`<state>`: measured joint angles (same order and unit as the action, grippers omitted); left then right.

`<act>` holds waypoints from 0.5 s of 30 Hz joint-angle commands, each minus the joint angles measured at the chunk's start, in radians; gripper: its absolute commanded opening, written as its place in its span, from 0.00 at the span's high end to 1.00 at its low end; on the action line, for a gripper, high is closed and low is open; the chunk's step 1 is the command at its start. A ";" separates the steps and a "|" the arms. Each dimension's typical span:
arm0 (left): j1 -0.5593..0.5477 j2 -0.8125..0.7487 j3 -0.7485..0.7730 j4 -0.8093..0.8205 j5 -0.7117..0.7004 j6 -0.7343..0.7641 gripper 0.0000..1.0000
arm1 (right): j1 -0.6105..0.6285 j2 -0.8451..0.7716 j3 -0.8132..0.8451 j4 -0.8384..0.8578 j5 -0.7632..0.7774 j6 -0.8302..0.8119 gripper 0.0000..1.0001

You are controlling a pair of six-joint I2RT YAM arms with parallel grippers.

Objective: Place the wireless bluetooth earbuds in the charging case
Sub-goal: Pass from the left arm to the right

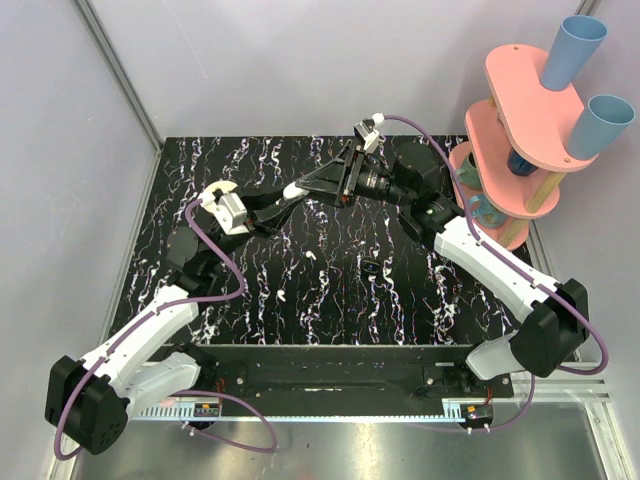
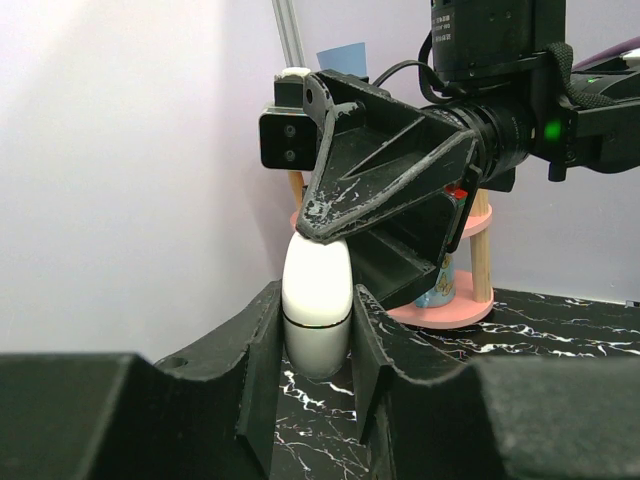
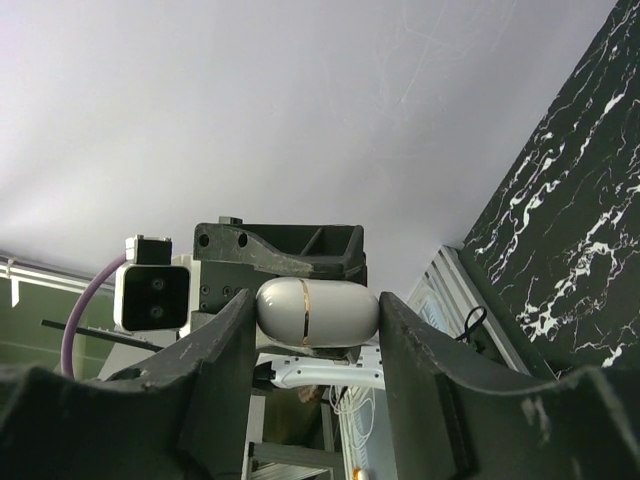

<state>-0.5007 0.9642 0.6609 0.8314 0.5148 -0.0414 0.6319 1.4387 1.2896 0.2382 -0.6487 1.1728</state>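
Note:
The charging case [image 2: 316,300] is a cream puck, closed, with a thin gold seam. It hangs above the back of the table between both grippers [image 1: 296,189]. My left gripper [image 2: 316,305] is shut on its two flat faces. My right gripper [image 3: 316,318] reaches in from the right, with its jaws against both rounded ends of the charging case [image 3: 318,310]. In the left wrist view the right gripper [image 2: 330,235] covers the top of the case. The two white earbuds lie on the table.
A pink tiered stand [image 1: 520,120] with blue cups [image 1: 572,50] stands at the table's right back corner, close behind the right arm. A small dark object [image 1: 372,268] lies on the black marbled table [image 1: 300,300]. A metal post runs along the back left.

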 commanded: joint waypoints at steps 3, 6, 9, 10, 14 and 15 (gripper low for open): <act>-0.004 0.004 -0.007 0.020 -0.013 -0.021 0.69 | 0.002 -0.034 -0.006 0.135 -0.034 0.033 0.62; -0.004 0.004 -0.009 0.020 -0.012 -0.025 0.63 | 0.000 -0.037 -0.006 0.136 -0.029 0.031 0.62; -0.004 0.001 -0.012 0.020 -0.013 -0.026 0.56 | 0.000 -0.032 -0.006 0.136 -0.029 0.034 0.62; -0.004 0.001 -0.012 0.018 -0.015 -0.026 0.57 | 0.000 -0.031 -0.006 0.136 -0.031 0.034 0.62; -0.004 -0.001 -0.015 0.026 -0.022 -0.028 0.58 | 0.000 -0.034 -0.004 0.139 -0.031 0.034 0.62; -0.004 -0.002 -0.017 0.029 -0.025 -0.028 0.58 | 0.002 -0.029 -0.004 0.138 -0.032 0.034 0.62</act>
<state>-0.5018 0.9646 0.6495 0.8143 0.5102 -0.0620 0.6312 1.4380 1.2739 0.3172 -0.6571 1.1954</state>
